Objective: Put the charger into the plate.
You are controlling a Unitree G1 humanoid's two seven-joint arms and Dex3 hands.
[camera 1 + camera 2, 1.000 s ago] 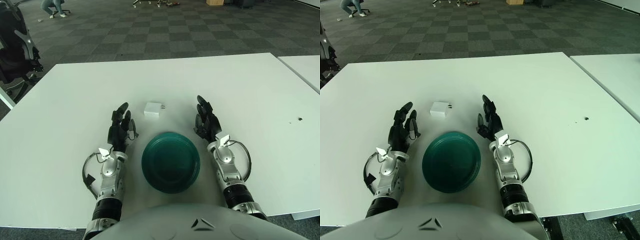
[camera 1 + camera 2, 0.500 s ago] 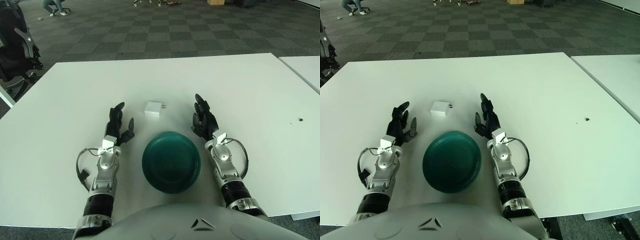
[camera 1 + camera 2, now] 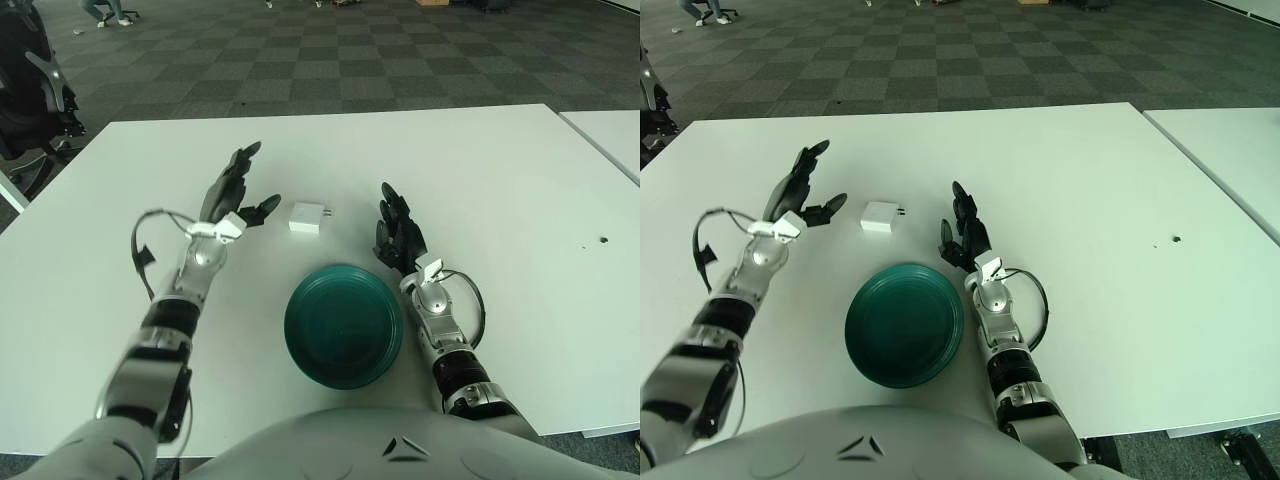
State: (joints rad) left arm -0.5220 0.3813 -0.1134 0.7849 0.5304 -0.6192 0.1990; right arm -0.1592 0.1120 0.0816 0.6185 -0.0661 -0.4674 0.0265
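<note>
White charger (image 3: 308,217) is lying flat on table (image 3: 500,180), prongs pointing toward 3 o'clock, long axis running roughly 9-to-3. It is sitting at 12 o'clock from green plate (image 3: 343,323), apart from rim. Your left hand (image 3: 232,195) is hovering at charger's 9 o'clock, near it, fingers spread wide and holding nothing. Right hand (image 3: 398,233) is showing at charger's 4 o'clock, fingers extended and empty, beside plate's upper right rim. Left looks nearer: you are probably reaching from that side.
</note>
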